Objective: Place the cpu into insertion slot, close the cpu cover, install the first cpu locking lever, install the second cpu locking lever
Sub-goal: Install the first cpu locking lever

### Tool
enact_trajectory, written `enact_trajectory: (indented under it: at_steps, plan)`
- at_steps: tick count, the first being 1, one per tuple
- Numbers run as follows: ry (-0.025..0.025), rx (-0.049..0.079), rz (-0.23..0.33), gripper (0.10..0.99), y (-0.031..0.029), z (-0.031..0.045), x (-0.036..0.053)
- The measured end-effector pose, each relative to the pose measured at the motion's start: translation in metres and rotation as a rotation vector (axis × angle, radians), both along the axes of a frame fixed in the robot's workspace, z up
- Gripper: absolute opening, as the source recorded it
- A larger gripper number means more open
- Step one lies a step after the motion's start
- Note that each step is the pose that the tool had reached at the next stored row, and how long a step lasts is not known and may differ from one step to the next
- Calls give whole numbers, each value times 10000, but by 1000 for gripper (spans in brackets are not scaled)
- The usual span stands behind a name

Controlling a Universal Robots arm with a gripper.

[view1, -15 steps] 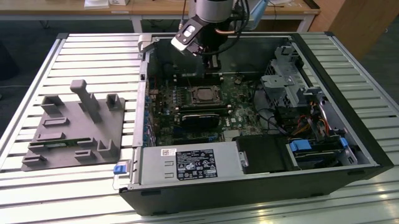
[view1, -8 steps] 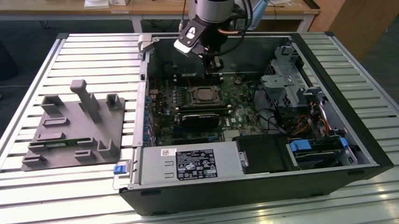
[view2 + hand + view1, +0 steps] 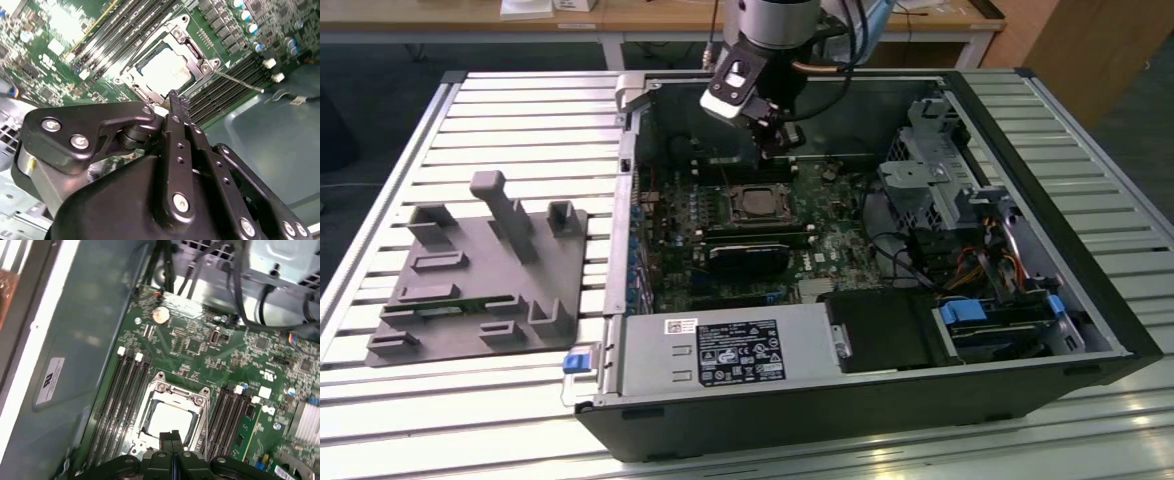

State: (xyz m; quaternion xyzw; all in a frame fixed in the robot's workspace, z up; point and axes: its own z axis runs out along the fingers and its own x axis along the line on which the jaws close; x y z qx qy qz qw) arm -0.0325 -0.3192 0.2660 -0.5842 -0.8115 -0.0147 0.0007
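Fingertips of the gripper are pressed together with nothing between them, over one edge of the insertion slot near the middle of the motherboard. The cpu lies in it, framed by the cpu cover. The gripper's body hides the nearer side in both wrist views. The second wrist view shows a thin lever jutting past the socket's corner.
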Motion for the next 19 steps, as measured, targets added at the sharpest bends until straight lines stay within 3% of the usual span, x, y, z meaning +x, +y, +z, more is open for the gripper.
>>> enact_trajectory:
  at_steps: [8, 14, 19]
  plan:
    - [-1, 1, 1376, 106, 0, -1, 1]
    - [1, -1, 1959, 106, 0, -1, 1]
    - [1, -1, 2835, 106, 0, -5, 1]
